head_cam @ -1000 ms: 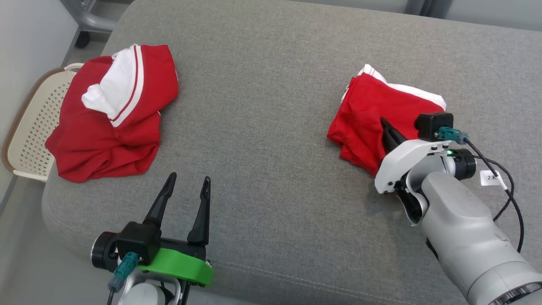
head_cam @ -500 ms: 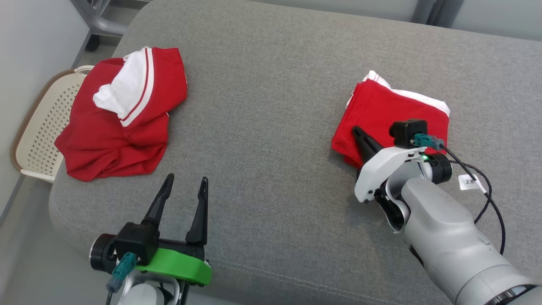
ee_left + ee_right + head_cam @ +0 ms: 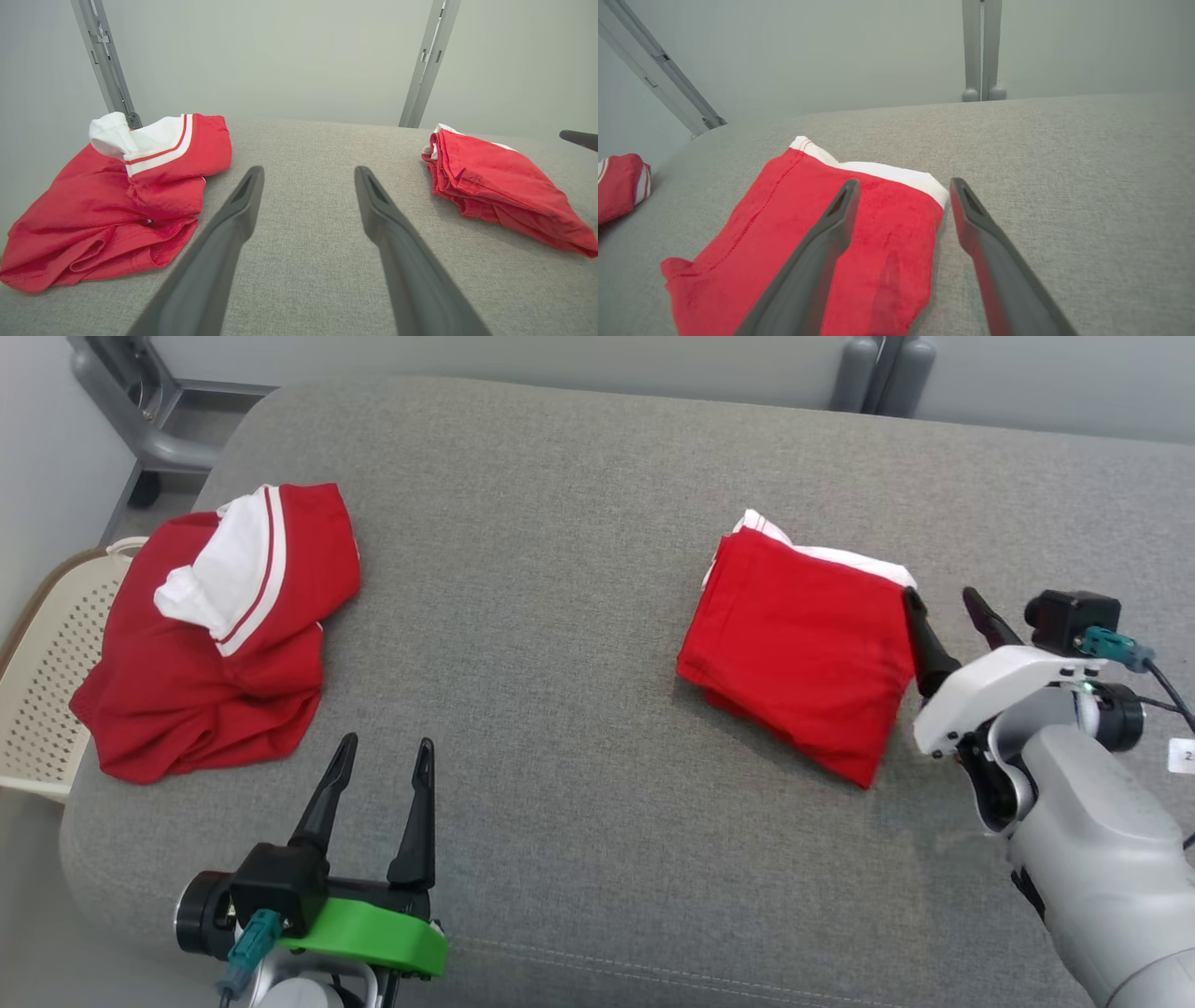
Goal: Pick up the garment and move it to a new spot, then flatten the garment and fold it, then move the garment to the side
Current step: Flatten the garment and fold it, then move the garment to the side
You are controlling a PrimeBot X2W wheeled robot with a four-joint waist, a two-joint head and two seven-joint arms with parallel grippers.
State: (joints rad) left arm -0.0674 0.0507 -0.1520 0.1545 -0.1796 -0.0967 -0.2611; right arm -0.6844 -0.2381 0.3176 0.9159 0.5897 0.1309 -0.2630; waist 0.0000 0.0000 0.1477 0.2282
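A folded red garment [image 3: 794, 663] with a white edge lies flat on the right half of the grey cushion [image 3: 560, 569]; it also shows in the left wrist view [image 3: 495, 186] and the right wrist view [image 3: 808, 242]. My right gripper [image 3: 939, 597] is open at the garment's right edge, its left finger over the red cloth and its right finger over bare cushion [image 3: 904, 183]. Nothing is held between them. My left gripper [image 3: 386, 745] is open and empty near the front left, pointing across the cushion [image 3: 308, 170].
A second red and white garment [image 3: 205, 644] lies crumpled at the cushion's left end [image 3: 117, 200]. A cream perforated basket [image 3: 37, 653] stands on the floor beyond the left edge. Grey metal frame posts [image 3: 878, 373] rise behind the cushion.
My right gripper has opened and let go of the folded garment, drawing back to its right edge. The garment now lies flat. The head camera has shifted; the left arm is unchanged.
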